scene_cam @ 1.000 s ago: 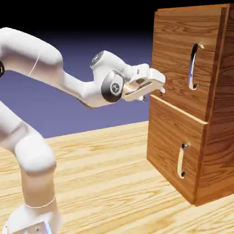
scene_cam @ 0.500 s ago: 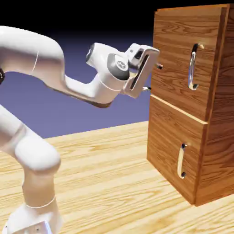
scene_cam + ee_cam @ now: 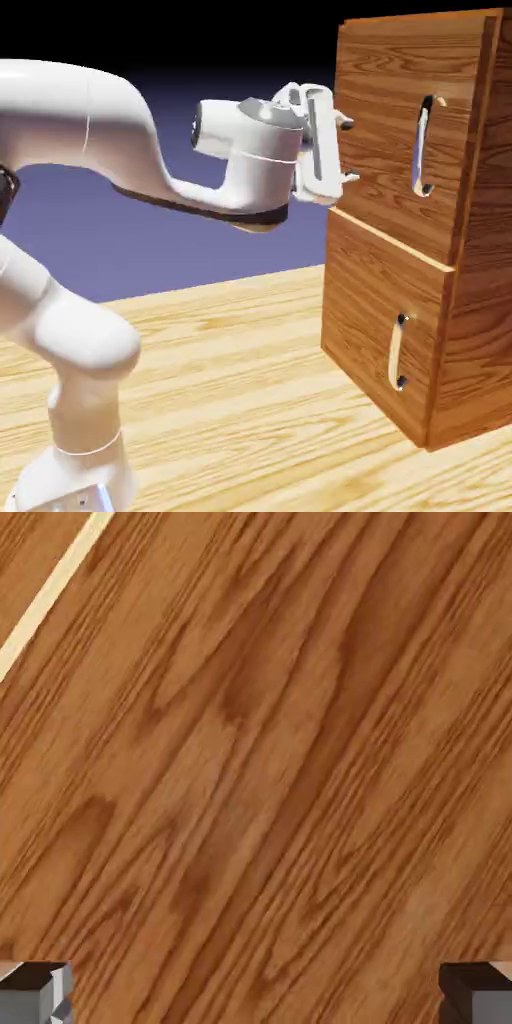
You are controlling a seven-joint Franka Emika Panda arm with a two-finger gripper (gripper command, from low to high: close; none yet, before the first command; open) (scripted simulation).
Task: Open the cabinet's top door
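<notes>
The gripper [image 3: 345, 152] has its fingers [image 3: 346, 125] spread wide, with nothing between them (only wood grain fills the hand view). Straight ahead of the fingertips is the top door [image 3: 385, 110] of the cabinet [image 3: 470, 300], shut; its silver handle [image 3: 424, 146] is well beyond them

Shut wood-grain top door [image 3: 385, 150]

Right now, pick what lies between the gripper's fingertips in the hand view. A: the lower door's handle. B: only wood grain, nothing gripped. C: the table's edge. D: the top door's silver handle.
B: in the hand view the open gripper frames only the top door wood grain; the exterior view shows its handle off to the right, untouched.
</notes>
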